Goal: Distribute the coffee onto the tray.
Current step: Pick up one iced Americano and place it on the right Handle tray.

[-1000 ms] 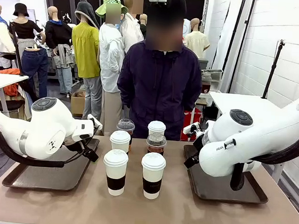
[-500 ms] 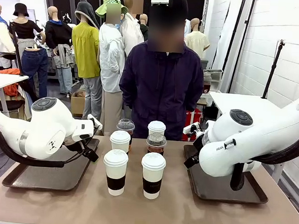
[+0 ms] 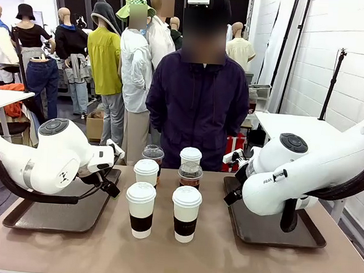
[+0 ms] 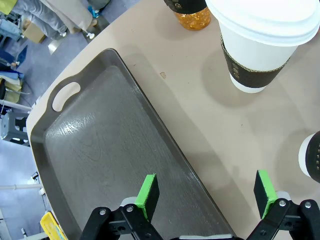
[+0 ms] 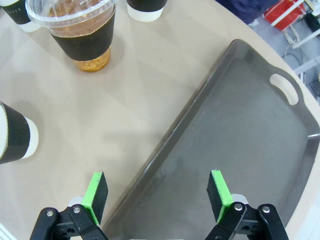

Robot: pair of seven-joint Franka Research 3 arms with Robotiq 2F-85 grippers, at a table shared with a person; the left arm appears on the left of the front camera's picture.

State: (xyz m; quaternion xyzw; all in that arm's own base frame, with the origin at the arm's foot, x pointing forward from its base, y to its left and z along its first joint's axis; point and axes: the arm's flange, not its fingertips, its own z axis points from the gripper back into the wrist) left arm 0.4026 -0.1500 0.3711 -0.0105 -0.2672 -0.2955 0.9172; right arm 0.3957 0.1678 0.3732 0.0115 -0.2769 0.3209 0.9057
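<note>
In the front view the big white arms hide most of both grippers, so their fingers are hard to make out there. The left wrist view shows the left gripper (image 4: 206,194) spread wide with nothing in it, above the edge of the left tray (image 4: 95,150). A paper cup (image 4: 257,47) there is cut off at the top. Only the bottom of a clear cup (image 4: 192,14) shows. The right wrist view shows the right gripper (image 5: 157,192) spread wide too, holding nothing, over the edge of the right tray (image 5: 245,140). The other clear cup (image 5: 80,35) stands near it, cut off at the top. The front view shows all six cups (image 3: 186,213) standing close together in the middle of the brown surface (image 3: 224,256), between the two trays. A person (image 3: 196,106) in a dark jacket stands at the far side. A white wall (image 3: 335,53) is on the right.
</note>
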